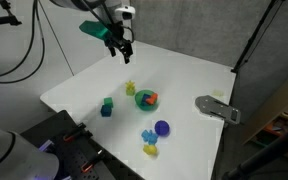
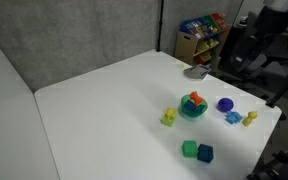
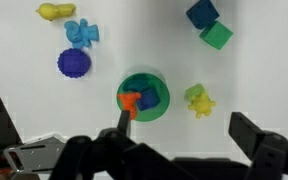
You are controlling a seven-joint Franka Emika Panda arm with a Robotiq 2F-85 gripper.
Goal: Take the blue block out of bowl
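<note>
Across the white bench (image 3: 24, 80), read left to right in the wrist view: a yellow toy (image 3: 54, 12) and a light blue piece (image 3: 81, 32) lie close together at the far left, with a dark blue-purple round object (image 3: 73, 63) just below them. At centre sits the green bowl (image 3: 144, 118). It holds an orange piece (image 3: 131, 101) and a dark blue block (image 3: 152, 97) beside it. A yellow-green toy (image 3: 198, 100) rests just to the right of the bowl, apart from it. Farthest right, another blue block (image 3: 202, 13) lies on the bench outside the bowl, right beside a light green cube (image 3: 216, 37).

The hand (image 3: 174, 150) fills the bottom of that view with its jaws spread wide and nothing between them. In an exterior view the hand (image 1: 117, 44) hangs high above the bench's far side, well clear of everything. The bowl (image 1: 145, 104) stands mid-bench, with the blue block (image 1: 106, 111) and green cube (image 1: 108, 102) to its left. A grey object (image 1: 217, 108) lies near the right edge.
</note>
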